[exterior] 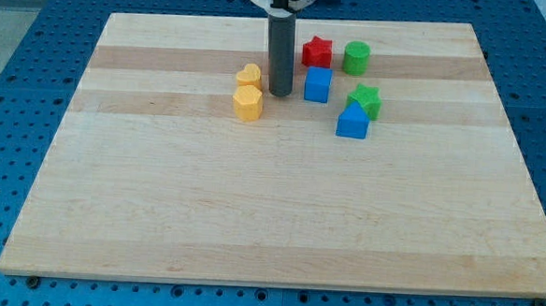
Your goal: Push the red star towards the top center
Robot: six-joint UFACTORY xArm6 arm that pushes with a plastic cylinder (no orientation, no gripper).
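Note:
The red star [318, 52] lies near the view's top, just right of centre, on the wooden board [279, 219]. My tip [280, 93] stands below and to the left of the star, apart from it. The tip sits between the yellow heart [249, 75] on its left and the blue cube [318, 84] on its right. The blue cube lies directly below the red star.
A green cylinder [357, 58] stands right of the red star. A yellow hexagon [247, 103] lies below the yellow heart. A green star [365, 100] and a blue block [352, 122] lie at the right. Blue perforated table surrounds the board.

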